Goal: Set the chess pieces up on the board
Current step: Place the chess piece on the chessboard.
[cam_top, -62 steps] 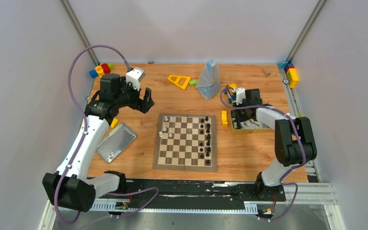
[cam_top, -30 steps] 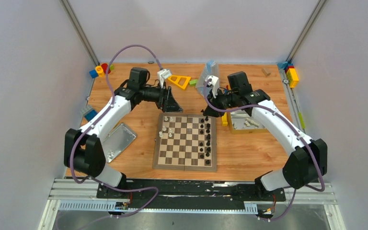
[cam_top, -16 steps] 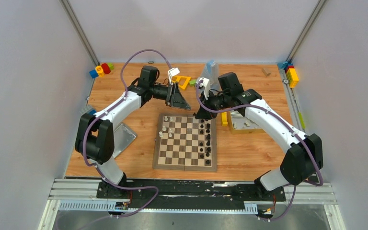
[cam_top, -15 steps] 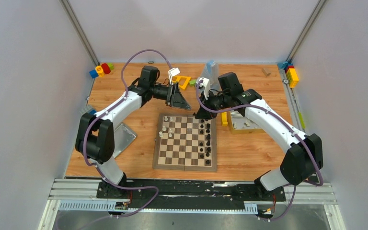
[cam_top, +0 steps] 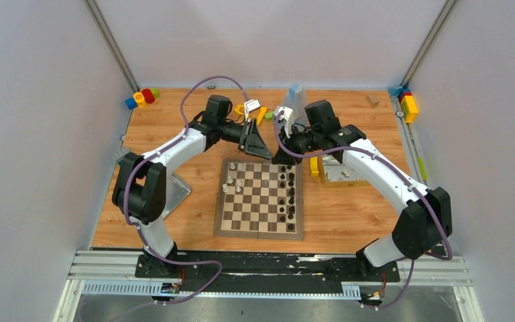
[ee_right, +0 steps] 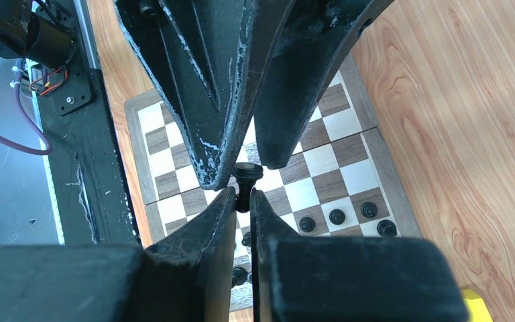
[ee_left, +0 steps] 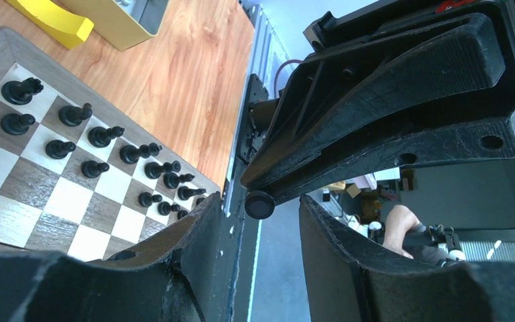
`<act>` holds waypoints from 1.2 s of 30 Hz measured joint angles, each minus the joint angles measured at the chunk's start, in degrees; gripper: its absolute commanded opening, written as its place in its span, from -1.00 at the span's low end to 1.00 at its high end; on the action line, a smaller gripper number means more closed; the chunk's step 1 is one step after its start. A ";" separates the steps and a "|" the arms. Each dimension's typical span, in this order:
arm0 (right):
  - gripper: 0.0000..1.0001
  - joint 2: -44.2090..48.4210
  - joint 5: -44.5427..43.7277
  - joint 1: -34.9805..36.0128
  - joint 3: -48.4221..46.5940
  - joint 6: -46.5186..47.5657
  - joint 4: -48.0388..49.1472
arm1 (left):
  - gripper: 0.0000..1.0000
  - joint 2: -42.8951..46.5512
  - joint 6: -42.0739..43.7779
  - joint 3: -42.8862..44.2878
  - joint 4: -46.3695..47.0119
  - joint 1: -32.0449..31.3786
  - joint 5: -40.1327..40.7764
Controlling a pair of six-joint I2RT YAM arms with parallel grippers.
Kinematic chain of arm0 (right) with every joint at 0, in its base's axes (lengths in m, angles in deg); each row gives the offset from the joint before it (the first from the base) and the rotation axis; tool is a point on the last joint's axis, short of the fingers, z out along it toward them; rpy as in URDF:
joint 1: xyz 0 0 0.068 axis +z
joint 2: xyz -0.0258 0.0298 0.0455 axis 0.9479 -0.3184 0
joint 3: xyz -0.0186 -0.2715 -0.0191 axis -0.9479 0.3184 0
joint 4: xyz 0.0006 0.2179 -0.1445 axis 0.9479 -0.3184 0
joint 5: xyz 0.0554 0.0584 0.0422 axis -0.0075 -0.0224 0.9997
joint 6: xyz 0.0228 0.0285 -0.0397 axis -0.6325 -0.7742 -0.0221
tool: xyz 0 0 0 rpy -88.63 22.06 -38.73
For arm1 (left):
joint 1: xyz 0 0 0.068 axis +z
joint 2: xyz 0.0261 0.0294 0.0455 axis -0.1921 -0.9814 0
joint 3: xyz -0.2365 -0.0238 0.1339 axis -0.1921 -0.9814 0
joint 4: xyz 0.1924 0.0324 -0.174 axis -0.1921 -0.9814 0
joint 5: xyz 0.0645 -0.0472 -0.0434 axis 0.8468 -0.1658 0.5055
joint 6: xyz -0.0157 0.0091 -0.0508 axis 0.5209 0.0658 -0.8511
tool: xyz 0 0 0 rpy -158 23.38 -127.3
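Wooden worktop [cam_top: 349,221]: orange-brown boards that carried the board in the middle, with both arms bolted at the near edge.
Left arm [cam_top: 174,142]: reached from the near left across to the far edge of the board, its wrist turned toward the other arm.
Right arm [cam_top: 375,171]: arched in from the near right to the same place, so the two tips met above the board's far edge, nearer its right corner.
Board [cam_top: 258,234]: lay flat on the middle of the worktop, with brown and cream checks inside a brown border.
Lid [cam_top: 178,190]: silver, flat on the worktop left of the board, partly hidden by the left arm.
Tin box [ee_left: 107,27]: yellow-sided, stood on the worktop just beyond the board's far right corner.
Left end effector [ee_left: 260,225]: jaws stood apart, one finger on each side of the other arm's tip. A gap showed on both sides, and it gripped nothing.
Right end effector [ee_right: 243,193]: closed on the single black piece, pinching it at the very fingertips.
Black pieces [cam_top: 286,194]: stood upright in two rows down the board's right side, one to a square.
Cream pieces [cam_top: 231,180]: a few stood near the board's far left corner.
Single black piece [ee_right: 248,172]: was held aloft above the board, between the left fingers but apart from them.
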 measured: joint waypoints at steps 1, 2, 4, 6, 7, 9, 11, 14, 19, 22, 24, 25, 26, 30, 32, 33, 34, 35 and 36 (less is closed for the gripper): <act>-1.00 0.00 -0.02 0.00 0.00 0.00 0.02 | 0.02 0.00 -0.13 0.00 0.15 -0.07 -0.11; -1.00 0.00 -0.07 0.00 0.00 0.00 0.09 | -0.01 0.00 -0.31 0.00 0.24 -0.07 -0.17; -1.00 0.00 -0.11 0.00 0.00 0.00 0.13 | -0.08 -0.02 -0.50 0.00 0.57 -0.13 -0.39; -1.00 0.00 -0.26 0.00 0.00 0.00 0.15 | -0.12 -0.02 -0.70 0.00 0.87 -0.15 -0.55; -1.00 0.00 -0.31 0.00 0.00 0.00 0.15 | -0.14 -0.02 -0.74 0.00 1.01 -0.17 -0.59; -1.00 0.00 -0.39 0.00 0.00 -0.02 0.15 | -0.17 -0.09 -0.81 0.00 1.11 -0.26 -0.79; -1.00 0.00 -0.44 0.00 0.00 -0.07 0.15 | -0.20 -0.33 -0.94 0.00 1.29 -0.39 -1.03; -1.00 0.00 -0.46 0.15 0.00 -0.20 0.17 | -0.24 -0.72 -1.05 0.00 1.42 -0.55 -1.16; -1.00 0.00 -0.52 0.31 0.00 -0.20 0.11 | -0.33 -0.90 -1.20 0.00 1.46 -0.63 -1.53; -1.00 0.00 -0.55 0.31 0.00 -0.20 0.11 | -0.45 -0.98 -1.20 0.00 1.46 -0.66 -1.53; -0.99 0.00 -0.55 0.31 0.00 -0.20 0.07 | -0.56 -1.07 -1.25 0.00 1.49 -0.63 -1.49; -0.96 0.00 -0.59 0.31 0.00 -0.20 0.04 | -0.60 -1.09 -1.31 0.00 1.49 -0.63 -1.51; -0.93 0.00 -0.63 0.31 0.00 -0.20 0.02 | -0.70 -1.09 -1.38 0.00 1.51 -0.66 -1.51; -0.68 0.00 -0.90 0.33 0.00 -0.22 0.02 | -0.92 -1.09 -1.84 0.00 1.99 -0.66 -1.42; -0.39 0.02 -1.11 0.31 -0.07 -0.26 0.07 | -0.96 -1.09 -2.25 -0.02 2.73 -0.63 -1.40; -0.25 0.04 -1.29 0.31 -0.09 -0.35 0.07 | -0.98 -1.09 -2.64 -0.17 3.52 -0.63 -1.44; -0.15 0.09 -1.42 0.24 -0.09 -0.61 0.07 | -0.99 -1.09 -3.45 -0.48 4.94 -0.61 -1.49; -0.07 0.11 -1.42 0.11 -0.11 -1.03 0.11 | -1.00 -1.07 -4.11 -0.81 6.23 -0.63 -1.53; 0.00 0.15 -1.33 -0.26 -0.15 -1.27 0.15 | -1.00 -0.98 -5.29 -1.55 8.46 -0.63 -1.46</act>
